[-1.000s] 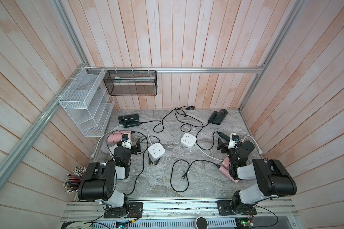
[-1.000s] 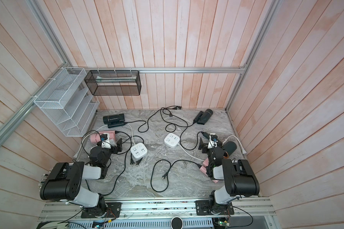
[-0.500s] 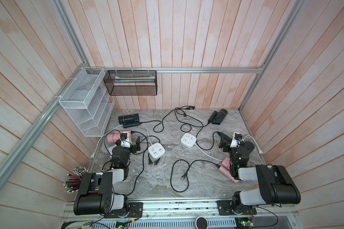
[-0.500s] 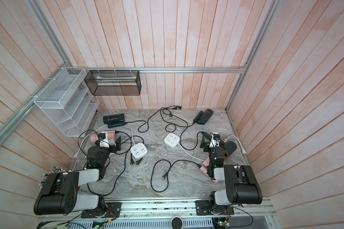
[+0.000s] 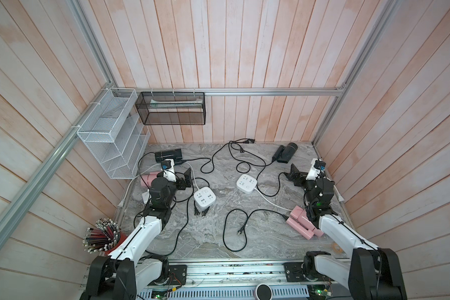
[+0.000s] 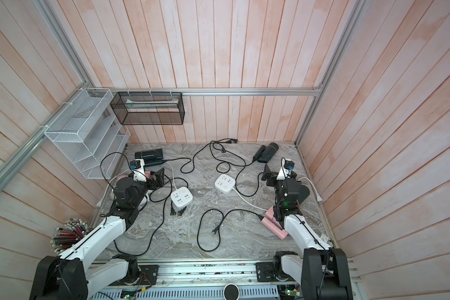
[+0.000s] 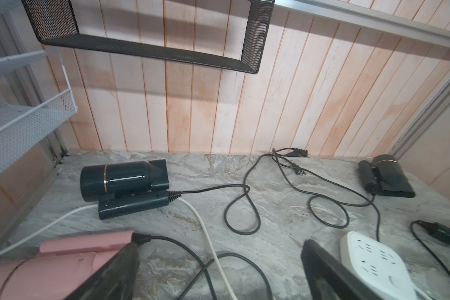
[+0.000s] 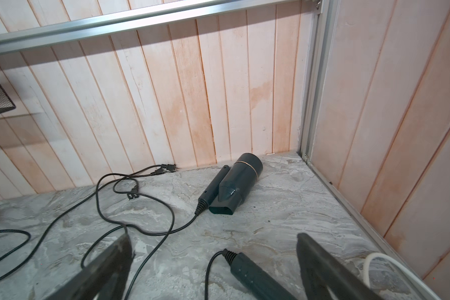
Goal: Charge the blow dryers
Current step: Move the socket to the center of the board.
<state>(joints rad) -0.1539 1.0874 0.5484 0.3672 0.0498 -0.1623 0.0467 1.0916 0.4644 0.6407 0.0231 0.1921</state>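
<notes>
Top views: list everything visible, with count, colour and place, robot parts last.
dark blow dryers: three; back left, back right, under right arm
pink blow dryers: two; left edge, right front
power strips: two, white, table centre
cords: several, black, across table
wire rack: one, white, left wall
mesh basket: one, black, back wall
pencil cup: one, red, front left
table: one, grey marble
left gripper: open, empty, beside left pink dryer
right gripper: open, empty, above dark dryer handle
</notes>
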